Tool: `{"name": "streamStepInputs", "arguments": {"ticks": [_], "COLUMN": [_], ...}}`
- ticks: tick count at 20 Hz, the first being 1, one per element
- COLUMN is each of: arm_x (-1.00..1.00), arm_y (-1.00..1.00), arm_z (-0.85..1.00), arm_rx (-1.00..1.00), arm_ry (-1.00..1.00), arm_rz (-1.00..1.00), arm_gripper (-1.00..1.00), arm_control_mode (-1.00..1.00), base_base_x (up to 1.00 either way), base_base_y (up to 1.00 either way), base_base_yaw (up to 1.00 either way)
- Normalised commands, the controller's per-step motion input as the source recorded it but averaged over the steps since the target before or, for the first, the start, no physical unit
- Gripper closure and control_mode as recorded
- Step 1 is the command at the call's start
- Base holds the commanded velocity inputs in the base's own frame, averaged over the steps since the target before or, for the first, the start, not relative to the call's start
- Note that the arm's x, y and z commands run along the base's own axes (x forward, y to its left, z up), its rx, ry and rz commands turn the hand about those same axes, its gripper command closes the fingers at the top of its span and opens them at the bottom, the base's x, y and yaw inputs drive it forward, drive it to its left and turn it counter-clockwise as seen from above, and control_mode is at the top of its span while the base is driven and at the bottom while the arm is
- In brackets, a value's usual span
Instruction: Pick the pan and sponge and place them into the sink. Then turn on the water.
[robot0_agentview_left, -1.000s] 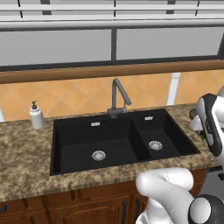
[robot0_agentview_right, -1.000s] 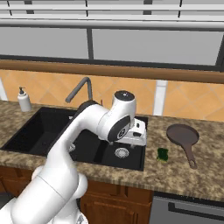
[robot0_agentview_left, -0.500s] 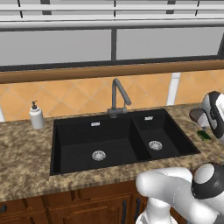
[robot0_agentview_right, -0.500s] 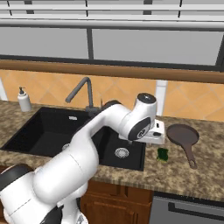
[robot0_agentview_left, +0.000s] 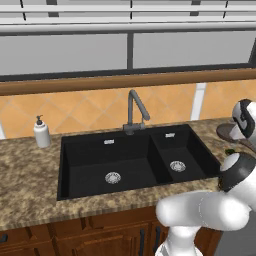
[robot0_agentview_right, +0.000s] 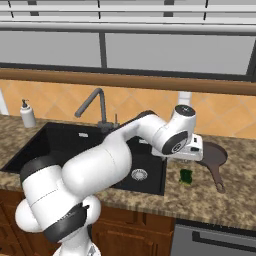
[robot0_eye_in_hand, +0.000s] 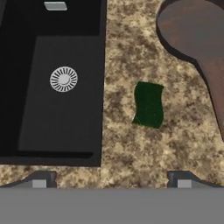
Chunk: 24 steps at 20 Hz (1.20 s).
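The green sponge (robot0_eye_in_hand: 148, 104) lies flat on the speckled counter, between the black sink (robot0_eye_in_hand: 98, 87) and the pan (robot0_eye_in_hand: 197, 26). The dark round pan (robot0_agentview_right: 212, 154) rests on the counter right of the sink, its long handle (robot0_agentview_right: 218, 180) pointing to the front edge. My gripper (robot0_agentview_right: 191, 158) hangs open above the counter, high up, slightly in front and to the left of the sponge (robot0_agentview_right: 186, 176), with nothing between its fingers. In the hand view my gripper (robot0_eye_in_hand: 111, 181) has its tips wide apart, the sponge ahead of them. Water is out of view at the grey faucet (robot0_agentview_left: 134, 109).
A white soap dispenser (robot0_agentview_left: 41, 133) stands on the counter left of the sink (robot0_agentview_left: 62, 165). The smaller basin with its silver drain (robot0_eye_in_hand: 64, 78) lies close to the sponge's left. A tiled wall and a window ledge run behind the counter.
The arm has swung right, from above the smaller basin to above the counter by the sponge and pan. The jaws have stayed open. Pan and sponge have not moved.
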Motion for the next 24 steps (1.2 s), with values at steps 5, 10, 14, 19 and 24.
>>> {"name": "streamStepInputs", "arguments": {"ticks": [5,10,14,19,24], "arm_x": [0.22,0.20,0.06,0.01,0.03], "arm_y": [-0.39,-0.43,-0.42,-0.41,-0.31], "arm_z": [-0.12,-0.42,-0.20,0.00,-0.06], "arm_rx": [0.00,0.00,0.00,0.01,0.00], "arm_ry": [-0.02,0.00,0.00,0.00,0.00], "arm_rz": [0.05,0.05,0.04,0.01,0.01], "arm_gripper": [-1.00,-1.00,-1.00,-1.00,-1.00], "arm_control_mode": [-1.00,-1.00,-1.00,-1.00,-1.00], "base_base_x": [0.00,0.00,0.00,0.00,0.00], "base_base_y": [0.00,0.00,0.00,0.00,0.00], "base_base_yaw": [0.00,0.00,0.00,0.00,0.00]}}
